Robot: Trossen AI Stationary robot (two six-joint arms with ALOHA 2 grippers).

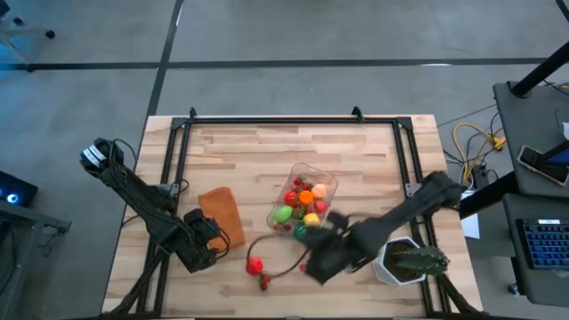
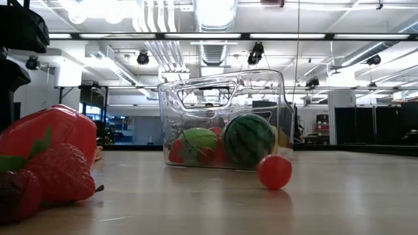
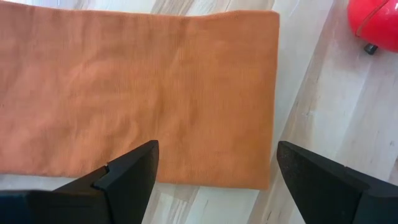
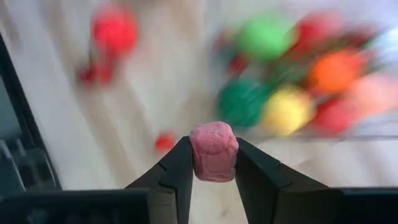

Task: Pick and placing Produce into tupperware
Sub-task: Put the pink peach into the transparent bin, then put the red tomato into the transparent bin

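Produce is the job, and one pink piece (image 4: 213, 151) sits clamped between the fingers of the right gripper (image 4: 213, 163), which squeeze it on two opposite flanks. It looks lumpy and matte, likely a light toy with some give, so a side grip across its middle should hold without much force; the rounder, glossier pieces would probably slip more easily and want a hold across their widest part. In the high view the right gripper (image 1: 322, 260) hangs just beside the near end of the tupperware (image 1: 327, 177), over the table (image 1: 267, 147).

The tupperware is clear and already holds a heap of red, orange, yellow and green pieces, among them a watermelon (image 2: 248, 140) against the near wall. Loose on the table are a small red ball (image 2: 274, 171), a red pepper (image 1: 254, 265) and a strawberry (image 1: 265, 283).

Left gripper (image 3: 214, 171) waits with its fingers spread apart over the orange cloth (image 3: 137, 87), holding nothing. A potted plant (image 1: 411, 262) stands beside the right arm.
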